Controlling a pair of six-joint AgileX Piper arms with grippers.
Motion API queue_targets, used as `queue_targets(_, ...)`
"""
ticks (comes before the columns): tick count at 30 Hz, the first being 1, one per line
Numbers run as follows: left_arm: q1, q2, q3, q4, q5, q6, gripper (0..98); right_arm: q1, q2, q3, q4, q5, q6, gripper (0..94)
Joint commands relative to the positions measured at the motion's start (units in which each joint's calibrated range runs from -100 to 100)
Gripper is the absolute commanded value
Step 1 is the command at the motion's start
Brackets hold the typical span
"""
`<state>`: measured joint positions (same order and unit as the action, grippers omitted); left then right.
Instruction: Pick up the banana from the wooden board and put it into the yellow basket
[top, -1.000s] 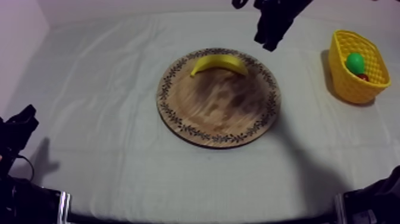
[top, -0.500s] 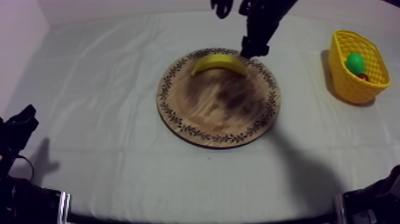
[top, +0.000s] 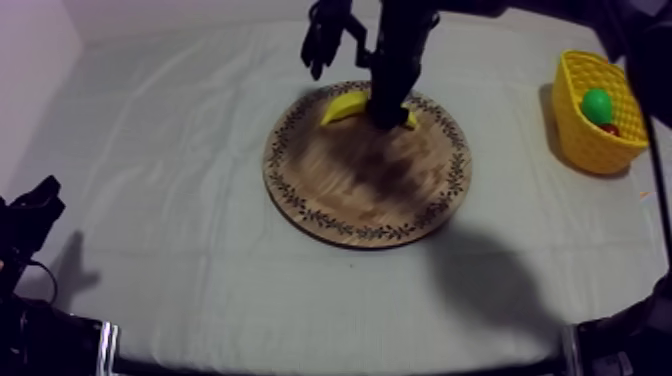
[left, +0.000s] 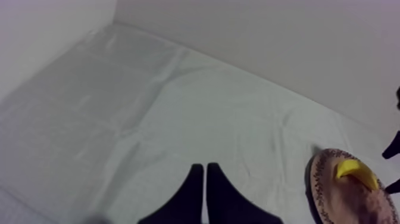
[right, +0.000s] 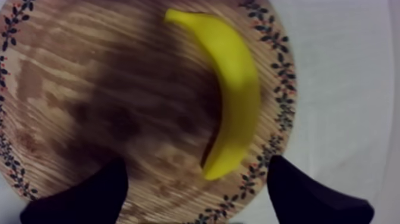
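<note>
The yellow banana (top: 345, 105) lies on the far part of the round wooden board (top: 367, 190). My right gripper (top: 388, 108) has come in from the upper right and stands right over the banana's middle, hiding part of it. Seen from the right wrist, the banana (right: 235, 89) lies curved near the board's patterned rim (right: 280, 113), and the right gripper (right: 196, 165) is open, one finger on each side of the banana's near end. My left gripper (top: 30, 215) rests at the table's lower left, and it (left: 204, 174) is shut on nothing. The yellow basket (top: 580, 135) stands at the far right.
Inside the basket lie a green fruit (top: 597, 105) and a small red fruit (top: 609, 129). From the left wrist, the board (left: 324, 184) with the banana (left: 356, 173) lies far off across bare cloth. The back wall runs behind the table.
My right arm has swung left and down, from beyond the board's far edge to directly over the banana. The left arm, banana and basket have not moved.
</note>
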<state>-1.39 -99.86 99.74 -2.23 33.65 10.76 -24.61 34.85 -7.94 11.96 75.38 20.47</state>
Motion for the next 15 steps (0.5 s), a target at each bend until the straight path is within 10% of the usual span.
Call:
queue_targets(1,0.0,0.0,0.0,0.01,0.0,0.0,0.1,-0.4,4.1,-2.2,0.5,1.7,-0.1,91.0)
queue_targets(15,0.0,0.0,0.0,0.01,0.0,0.0,0.1,-0.7,17.3,-23.6,1.0,5.8,-1.8,91.2)
